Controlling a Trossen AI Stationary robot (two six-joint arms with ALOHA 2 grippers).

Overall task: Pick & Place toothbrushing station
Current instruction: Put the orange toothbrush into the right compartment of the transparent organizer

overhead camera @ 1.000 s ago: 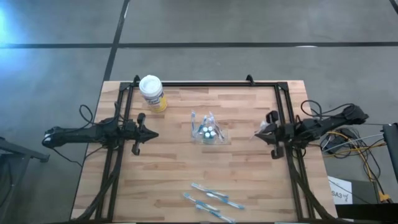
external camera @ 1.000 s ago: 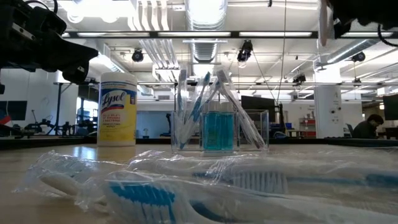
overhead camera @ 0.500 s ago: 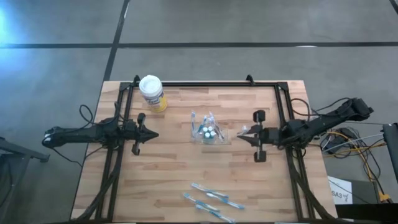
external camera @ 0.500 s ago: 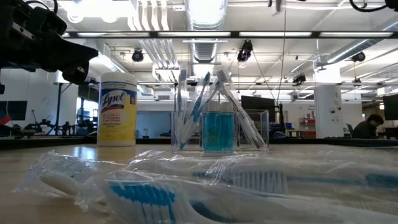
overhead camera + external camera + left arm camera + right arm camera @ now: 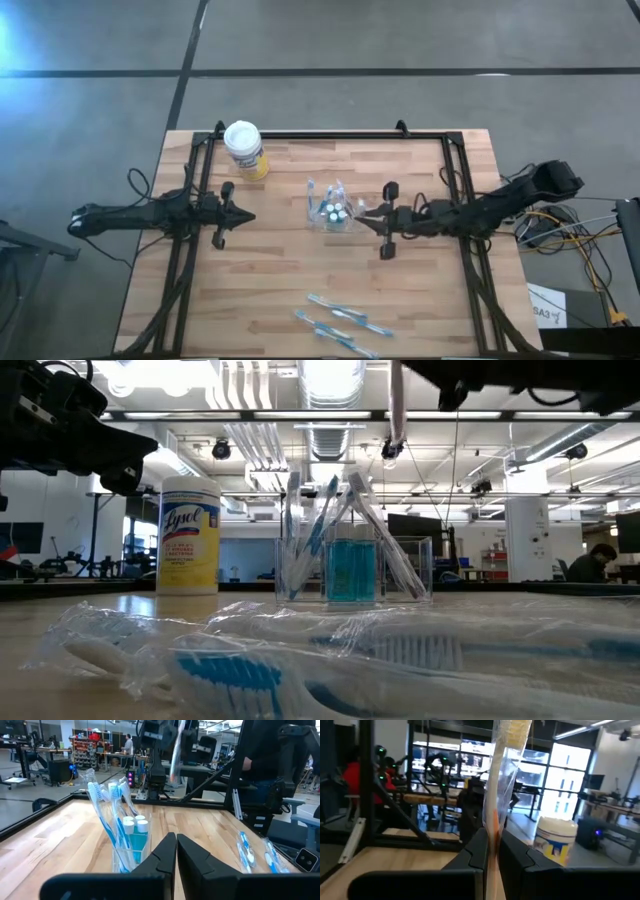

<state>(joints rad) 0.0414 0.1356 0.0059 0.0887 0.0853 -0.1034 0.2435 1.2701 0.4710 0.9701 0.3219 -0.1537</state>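
The right hand [image 5: 367,215], gripping a wrapped toothbrush [image 5: 501,780], has moved beside the holder [image 5: 335,210].

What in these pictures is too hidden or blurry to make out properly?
- Wrapped toothbrush in the right gripper: head cut off by the right wrist view's top edge.
- Holder: base hidden behind the left gripper, left wrist view.
- Loose wrapped toothbrushes: blurred, low view.

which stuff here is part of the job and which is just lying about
Job: clear holder of toothbrushes; loose wrapped toothbrushes; wrapped toothbrush clamped in the right tool.
Lying about: yellow canister. The left tool waits shut, off to the side.
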